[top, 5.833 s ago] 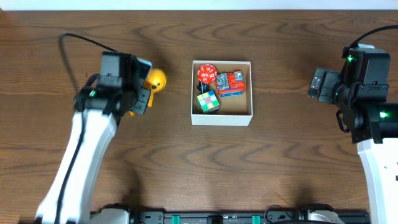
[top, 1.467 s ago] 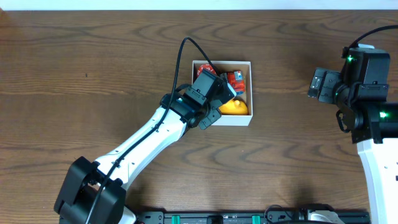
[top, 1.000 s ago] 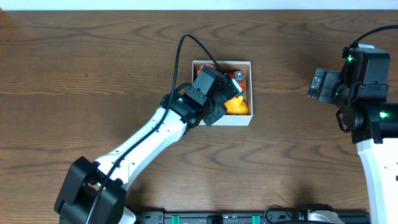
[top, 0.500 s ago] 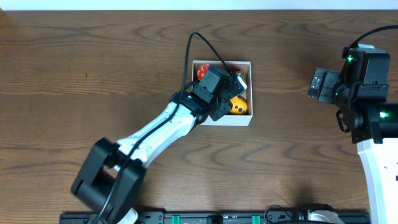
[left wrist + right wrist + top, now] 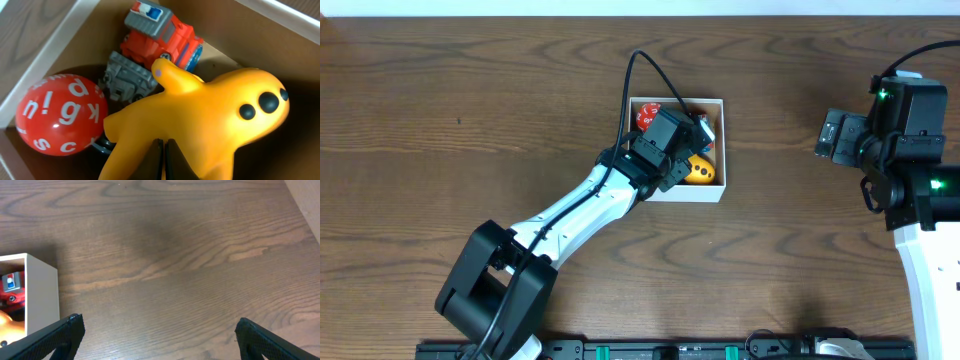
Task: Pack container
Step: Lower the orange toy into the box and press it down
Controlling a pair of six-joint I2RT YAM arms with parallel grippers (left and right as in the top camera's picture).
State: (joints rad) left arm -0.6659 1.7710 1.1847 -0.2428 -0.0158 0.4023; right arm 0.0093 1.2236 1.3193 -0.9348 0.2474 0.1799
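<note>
Table: the dark brown wood-grain top [image 5: 470, 100] I work over. It fills nearly the whole overhead frame, with a pale strip along the top edge.
Container: a small square open-top box [image 5: 705, 194] with white walls and a tan inside. It sits flat on the wood, just above and right of the frame's centre.
Container alignment: its sides run square with the frame edges.
Right wrist view: the container's white wall stands on the wood at the left edge, and grain fills the rest.

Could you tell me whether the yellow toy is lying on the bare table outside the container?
No, the yellow toy is inside the container, next to the red lettered ball and the toy truck.
</note>
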